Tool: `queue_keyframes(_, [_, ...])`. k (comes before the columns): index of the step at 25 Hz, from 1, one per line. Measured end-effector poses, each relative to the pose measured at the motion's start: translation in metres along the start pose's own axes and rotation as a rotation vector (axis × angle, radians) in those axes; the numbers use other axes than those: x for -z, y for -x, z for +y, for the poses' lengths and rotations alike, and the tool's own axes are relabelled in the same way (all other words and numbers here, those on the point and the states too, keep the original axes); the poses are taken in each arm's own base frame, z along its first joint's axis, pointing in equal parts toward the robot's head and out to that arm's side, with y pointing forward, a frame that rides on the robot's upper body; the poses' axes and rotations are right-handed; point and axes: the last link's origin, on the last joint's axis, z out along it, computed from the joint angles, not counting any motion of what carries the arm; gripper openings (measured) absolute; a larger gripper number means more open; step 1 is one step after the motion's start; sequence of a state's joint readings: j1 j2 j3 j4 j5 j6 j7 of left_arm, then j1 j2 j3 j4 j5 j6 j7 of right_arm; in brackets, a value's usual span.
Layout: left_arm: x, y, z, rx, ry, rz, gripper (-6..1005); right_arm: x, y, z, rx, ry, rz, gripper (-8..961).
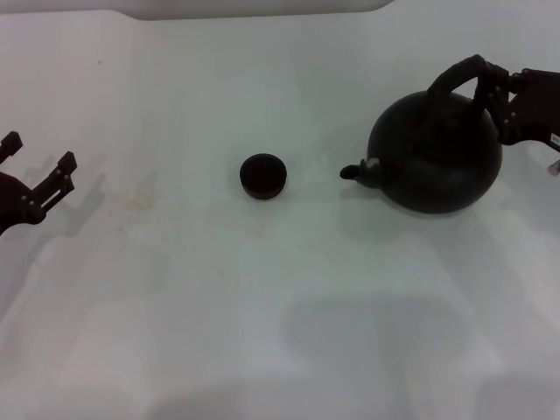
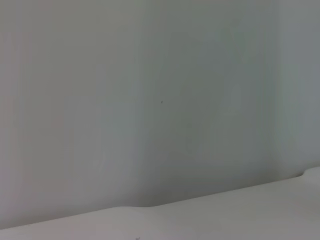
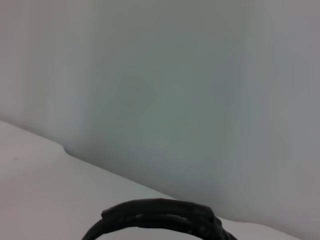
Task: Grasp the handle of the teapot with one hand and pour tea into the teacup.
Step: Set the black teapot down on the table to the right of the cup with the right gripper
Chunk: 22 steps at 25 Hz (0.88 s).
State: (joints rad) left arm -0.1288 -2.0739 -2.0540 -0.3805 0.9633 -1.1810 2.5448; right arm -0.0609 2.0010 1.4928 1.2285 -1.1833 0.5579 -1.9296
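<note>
The large round black teapot (image 1: 437, 157) stands at the right of the white table, its short spout (image 1: 353, 171) pointing left toward the teacup. The tiny dark teacup (image 1: 262, 175) sits near the table's middle, well apart from the spout. The thick black arched handle (image 1: 451, 77) spans the pot's top; it also shows in the right wrist view (image 3: 160, 217). My right gripper (image 1: 493, 94) is at the handle's right end and shut on it. My left gripper (image 1: 38, 152) is open and empty at the far left edge. No tea stream shows.
The white table (image 1: 262, 297) fills the head view. A pale raised edge (image 1: 254, 9) runs along the back. The left wrist view shows only a plain wall and a table edge (image 2: 200, 197).
</note>
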Motion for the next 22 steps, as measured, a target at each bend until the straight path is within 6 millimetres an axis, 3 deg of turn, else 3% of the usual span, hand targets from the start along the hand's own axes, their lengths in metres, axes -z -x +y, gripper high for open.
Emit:
queue_keyframes(19, [-0.0006,-0.0003,0.0002,-0.001,0.002,0.000,826,-0.0005,-0.0042,-0.0005,-0.024,0.011,0.006,107])
queue_keyframes(22, [-0.0006,-0.0003,0.0002,-0.001,0.002,0.000,826,-0.0007,-0.0047,-0.0008,-0.027,0.009,0.007,214])
